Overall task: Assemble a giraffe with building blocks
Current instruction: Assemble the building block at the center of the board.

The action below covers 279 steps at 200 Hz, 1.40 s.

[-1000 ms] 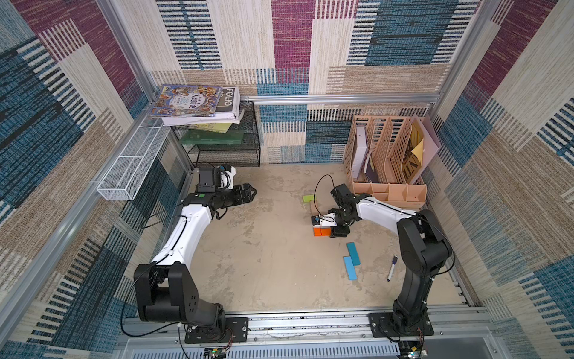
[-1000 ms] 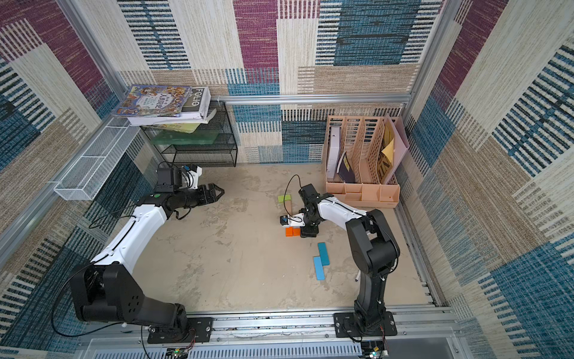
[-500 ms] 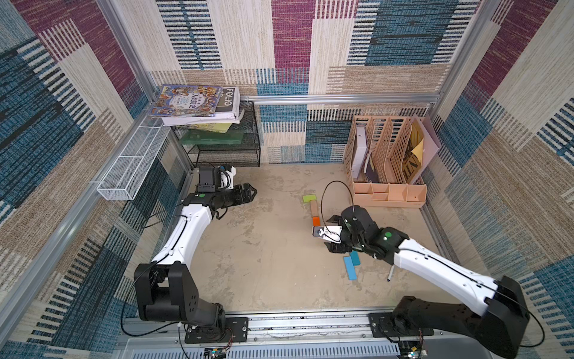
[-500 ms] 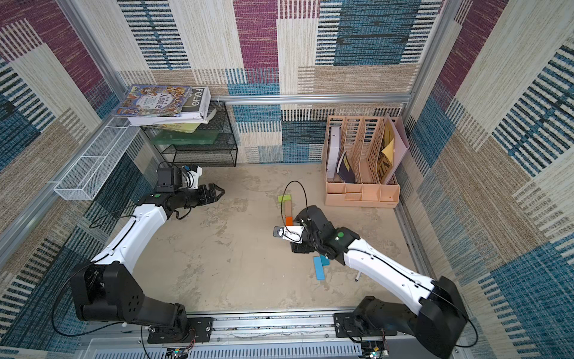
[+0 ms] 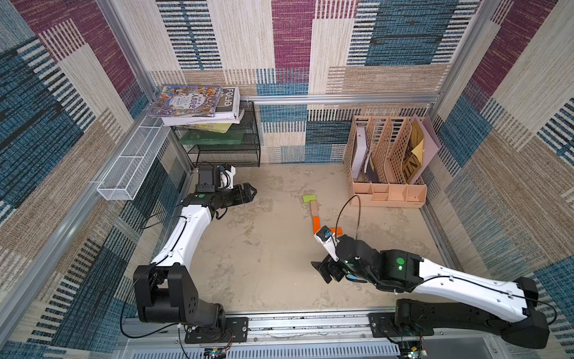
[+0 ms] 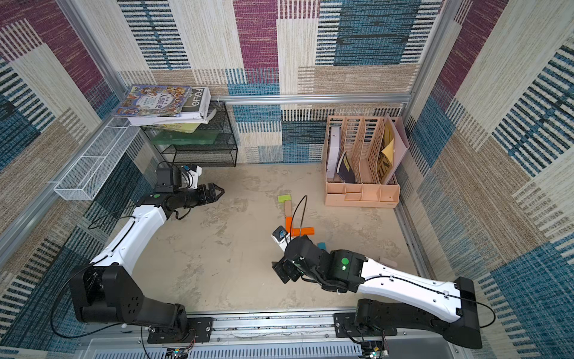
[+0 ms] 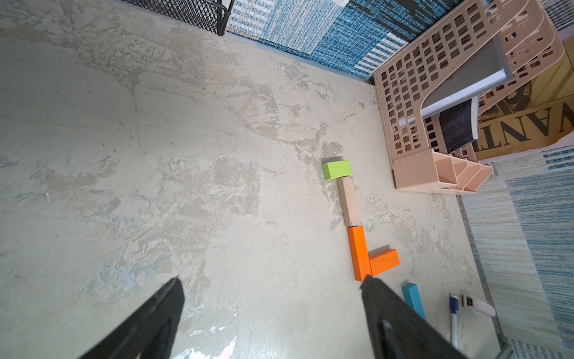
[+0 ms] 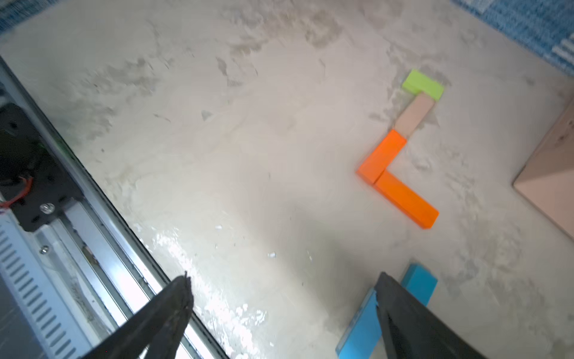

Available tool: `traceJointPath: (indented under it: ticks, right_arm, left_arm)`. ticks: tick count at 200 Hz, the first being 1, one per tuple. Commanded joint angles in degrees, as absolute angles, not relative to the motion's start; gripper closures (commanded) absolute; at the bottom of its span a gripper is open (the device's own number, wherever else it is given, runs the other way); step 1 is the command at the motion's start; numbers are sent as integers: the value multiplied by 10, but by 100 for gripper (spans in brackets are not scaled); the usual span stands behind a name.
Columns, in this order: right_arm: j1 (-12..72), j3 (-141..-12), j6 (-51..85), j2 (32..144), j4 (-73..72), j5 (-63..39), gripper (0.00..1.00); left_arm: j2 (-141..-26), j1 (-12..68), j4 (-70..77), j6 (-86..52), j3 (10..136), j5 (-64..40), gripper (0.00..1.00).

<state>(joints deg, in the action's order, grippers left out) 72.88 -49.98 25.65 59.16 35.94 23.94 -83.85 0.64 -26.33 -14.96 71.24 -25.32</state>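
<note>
On floor beside file rack (image 5: 388,195), lying part-built: giraffe (image 5: 314,214), with green block (image 5: 309,198) touching tan block (image 5: 313,209) and two orange blocks (image 5: 316,224) forming an L. Lacking both legs, so judging leg-placing as the step in hand. Lying loose near right arm: two blue blocks (image 8: 419,281). Calling for lowering over one blue bar, pinching its narrow sides, carrying it under the L, splaying outward. Hovering just beside them: right gripper (image 8: 284,276), spread wide, grasping nothing, seemingly touching nothing. Hanging well apart by wire shelf (image 5: 223,155): left gripper (image 7: 271,279), likewise spread, empty.
</note>
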Motion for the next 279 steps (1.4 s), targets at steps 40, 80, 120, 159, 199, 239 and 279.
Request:
traceJointPath:
  ticks: [40, 80, 120, 159, 199, 239, 279]
  right_arm:
    - [637, -384, 461, 509, 327, 212, 4]
    - [533, -414, 455, 582, 424, 212, 4]
    - [466, -447, 429, 677, 427, 203, 1]
    - [371, -454, 380, 711, 381, 159, 16]
    - [311, -466, 326, 779, 361, 110, 29]
    - [309, -447, 304, 825, 344, 110, 27]
    - [302, -439, 305, 843, 324, 123, 25]
  left_arm:
    - [-826, 7, -263, -141, 716, -245, 7]
    - [-824, 6, -263, -141, 714, -241, 7]
    - [-823, 6, -263, -141, 714, -243, 7]
    - [-823, 7, -262, -143, 716, -246, 7]
    - [-819, 6, -257, -147, 713, -254, 7]
    - [-821, 6, -259, -148, 717, -255, 7]
    - [-820, 7, -259, -145, 715, -251, 7]
